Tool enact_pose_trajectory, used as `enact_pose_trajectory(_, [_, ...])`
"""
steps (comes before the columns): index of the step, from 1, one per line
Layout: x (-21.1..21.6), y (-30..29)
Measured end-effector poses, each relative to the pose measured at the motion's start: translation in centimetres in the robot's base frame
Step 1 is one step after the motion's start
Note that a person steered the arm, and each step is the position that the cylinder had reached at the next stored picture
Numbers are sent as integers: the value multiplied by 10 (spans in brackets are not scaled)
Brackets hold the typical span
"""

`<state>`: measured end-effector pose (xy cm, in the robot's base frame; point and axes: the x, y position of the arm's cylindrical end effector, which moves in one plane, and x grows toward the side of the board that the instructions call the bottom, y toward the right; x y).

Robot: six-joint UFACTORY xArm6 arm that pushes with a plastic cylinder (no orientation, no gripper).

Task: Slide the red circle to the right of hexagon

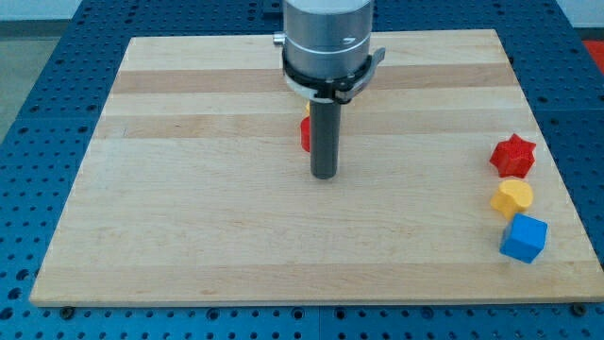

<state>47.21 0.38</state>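
Note:
My tip (325, 175) rests on the wooden board (189, 208) near its middle. A red block (305, 133) shows only as a sliver just left of the rod, mostly hidden behind it; its shape cannot be made out. A bit of yellow (308, 109) peeks out above it, also behind the rod. The tip sits just below and right of the red sliver. No hexagon can be made out in the view.
At the view's right edge of the board stand a red star-shaped block (512, 155), a yellow heart-shaped block (511, 198) below it, and a blue cube-like block (524, 237) below that. The board lies on a blue perforated table (38, 113).

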Motion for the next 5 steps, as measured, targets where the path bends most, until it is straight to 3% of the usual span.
enact_pose_trajectory(1, [11,-9])
enact_pose_trajectory(2, [-19,-34])
enact_pose_trajectory(5, [-50,-60])
